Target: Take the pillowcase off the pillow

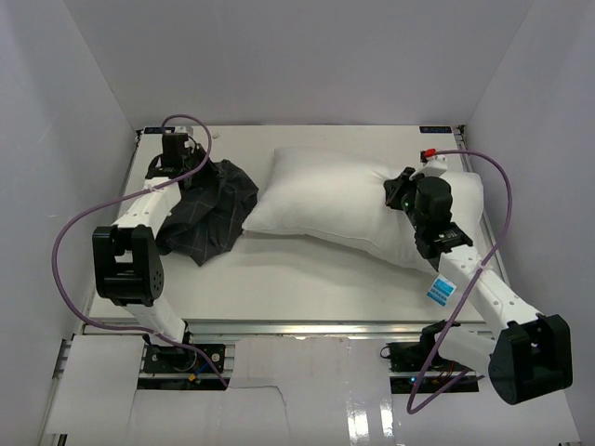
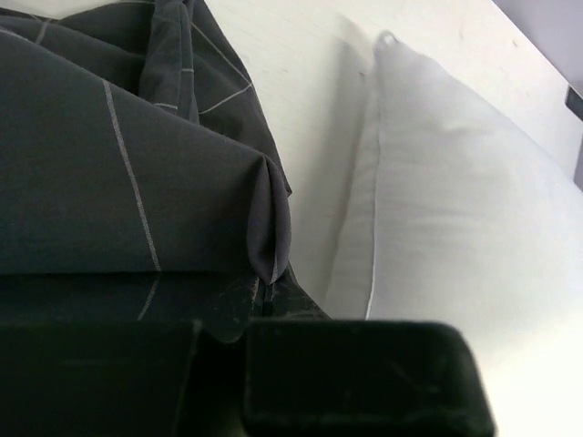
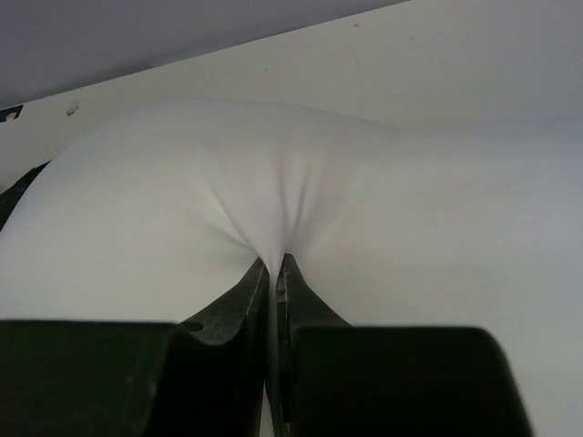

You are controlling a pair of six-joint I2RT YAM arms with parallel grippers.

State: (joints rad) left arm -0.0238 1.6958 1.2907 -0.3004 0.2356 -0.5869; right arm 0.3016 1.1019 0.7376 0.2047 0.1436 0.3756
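The dark grey grid-lined pillowcase [image 1: 209,209] lies crumpled at the table's back left, fully apart from the white pillow [image 1: 335,200], which rests bare in the middle and right. My left gripper [image 1: 195,160] is shut on a fold of the pillowcase [image 2: 109,164]; in the left wrist view the cloth is pinched at the fingertips of the gripper [image 2: 264,296], with the pillow [image 2: 455,209] just to the right. My right gripper [image 1: 395,190] is shut on the pillow just right of its middle, where its fingertips [image 3: 273,264] pinch a tuck of the white fabric [image 3: 273,173].
White walls enclose the table [image 1: 279,279] on the left, back and right. A small red part [image 1: 429,154] sits on my right gripper's cable plug. Purple cables loop from both arms. The arm bases stand at the near edge.
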